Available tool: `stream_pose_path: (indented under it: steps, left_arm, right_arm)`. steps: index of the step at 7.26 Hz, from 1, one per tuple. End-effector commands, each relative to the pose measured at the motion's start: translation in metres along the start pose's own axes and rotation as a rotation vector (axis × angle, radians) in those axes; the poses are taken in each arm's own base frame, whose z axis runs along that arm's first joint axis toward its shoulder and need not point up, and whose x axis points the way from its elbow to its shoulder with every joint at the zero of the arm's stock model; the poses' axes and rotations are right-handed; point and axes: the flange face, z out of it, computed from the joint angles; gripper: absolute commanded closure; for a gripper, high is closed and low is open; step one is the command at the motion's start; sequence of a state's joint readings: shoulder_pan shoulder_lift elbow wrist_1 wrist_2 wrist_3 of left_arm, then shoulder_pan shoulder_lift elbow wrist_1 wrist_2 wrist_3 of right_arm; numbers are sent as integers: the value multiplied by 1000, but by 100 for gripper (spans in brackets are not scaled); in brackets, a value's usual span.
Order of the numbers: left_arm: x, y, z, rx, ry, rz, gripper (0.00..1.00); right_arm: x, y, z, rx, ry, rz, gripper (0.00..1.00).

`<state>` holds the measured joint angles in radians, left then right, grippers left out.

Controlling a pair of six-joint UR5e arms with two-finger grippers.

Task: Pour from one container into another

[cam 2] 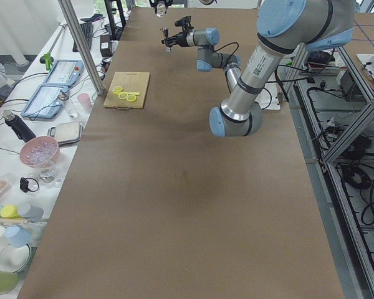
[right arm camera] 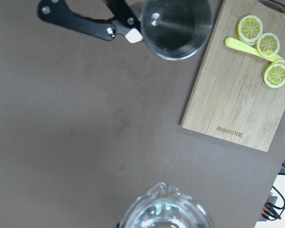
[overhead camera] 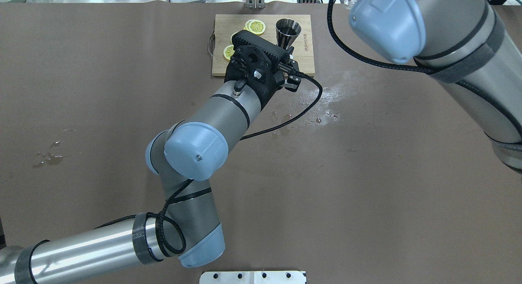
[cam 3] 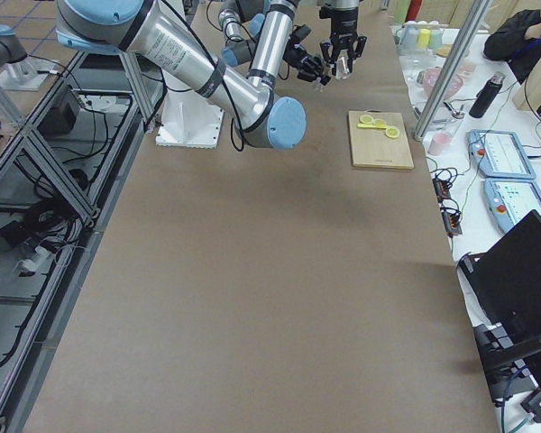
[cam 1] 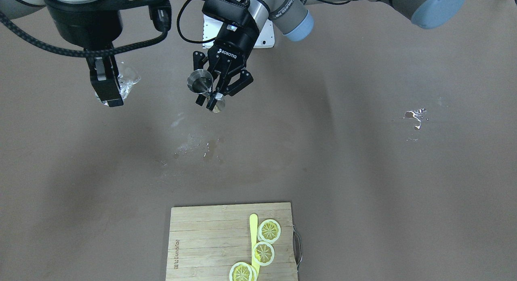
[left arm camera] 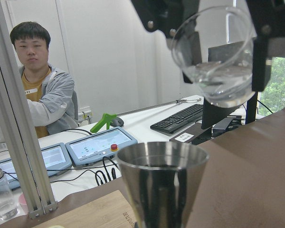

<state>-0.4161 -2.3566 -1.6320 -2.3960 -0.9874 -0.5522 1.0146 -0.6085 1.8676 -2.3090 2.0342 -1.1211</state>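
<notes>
My left gripper (cam 1: 211, 98) is shut on the narrow waist of the steel jigger (cam 1: 200, 82) and holds it in the air, wide mouth up (overhead camera: 288, 29). My right gripper (cam 1: 111, 93) is shut on the clear glass beaker (cam 1: 127, 81), also held aloft. In the left wrist view the beaker (left arm camera: 213, 57) hangs tilted above and to the right of the jigger (left arm camera: 161, 185), with clear liquid in its bottom. From the right wrist view the beaker's rim (right arm camera: 164, 211) lies well apart from the jigger's open mouth (right arm camera: 176, 26).
A bamboo cutting board (cam 1: 210, 240) with four lemon slices (cam 1: 268, 230) and a yellow stick lies at the table's far edge. Wet patches (cam 1: 202, 145) mark the brown table under the jigger, and another wet patch (cam 1: 414, 117) lies off to the side. An operator (left arm camera: 38, 90) sits beyond the table.
</notes>
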Motion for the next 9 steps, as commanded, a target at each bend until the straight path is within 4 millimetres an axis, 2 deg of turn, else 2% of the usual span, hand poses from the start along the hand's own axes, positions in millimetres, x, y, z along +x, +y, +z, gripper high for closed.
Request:
stream_pose_path:
  steps: [1, 2, 3, 5, 6, 8, 9]
  left_arm:
    - [-50, 27, -9, 21, -24, -4, 100]
    - [-86, 58, -20, 20, -36, 4, 100]
    - [-121, 79, -36, 62, -29, -16, 100]
    - [-203, 138, -77, 100, -84, -17, 100]
    - [-251, 164, -104, 107, -105, -19, 100]
    - [-356, 259, -200, 47, -206, -69, 100]
    - [-372, 288, -218, 72, -234, -158, 100]
  right_arm:
    - [-12, 27, 26, 115, 23, 53, 100]
    - [-15, 34, 42, 160, 29, 96, 100]
    - [-19, 44, 60, 198, 47, 135, 100]
    - [-31, 58, 89, 264, 44, 164, 100]
    - [-44, 72, 111, 313, 39, 173, 100]
    - [-73, 95, 154, 372, 44, 186, 100]
    - [-81, 102, 174, 383, 48, 172, 100]
